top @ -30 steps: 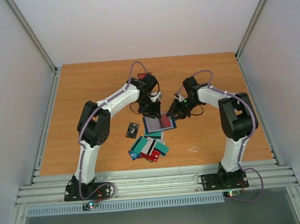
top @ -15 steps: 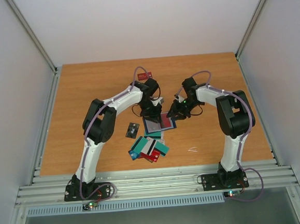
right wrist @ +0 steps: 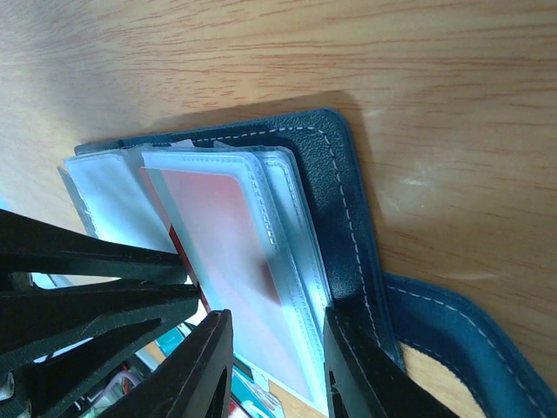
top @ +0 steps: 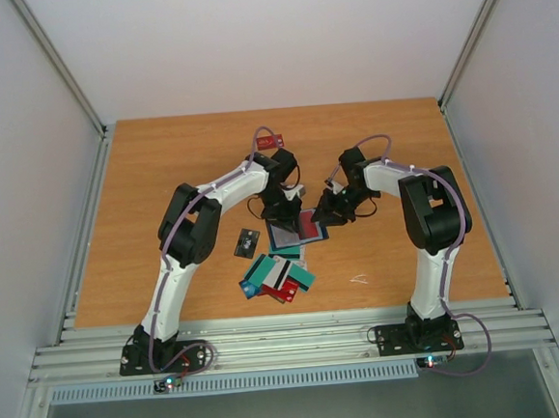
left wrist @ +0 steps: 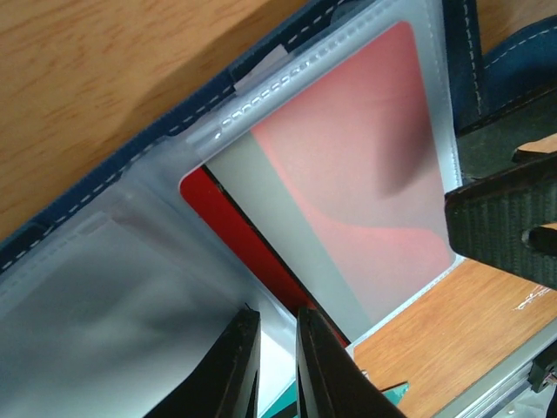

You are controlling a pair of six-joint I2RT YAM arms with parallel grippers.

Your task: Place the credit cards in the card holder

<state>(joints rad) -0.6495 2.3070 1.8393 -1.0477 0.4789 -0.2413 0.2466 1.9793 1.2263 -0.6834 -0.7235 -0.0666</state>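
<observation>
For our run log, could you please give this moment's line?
card holder: red card partly sleeved | left gripper: narrow, by card | right gripper: part open, at card holder

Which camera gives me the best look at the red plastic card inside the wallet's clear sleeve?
Left wrist: the red plastic card fills part of the frame behind a frosted sleeve of the navy blue folding card holder. Right wrist shows it foreshortened; top external shows only a small red patch.
</observation>
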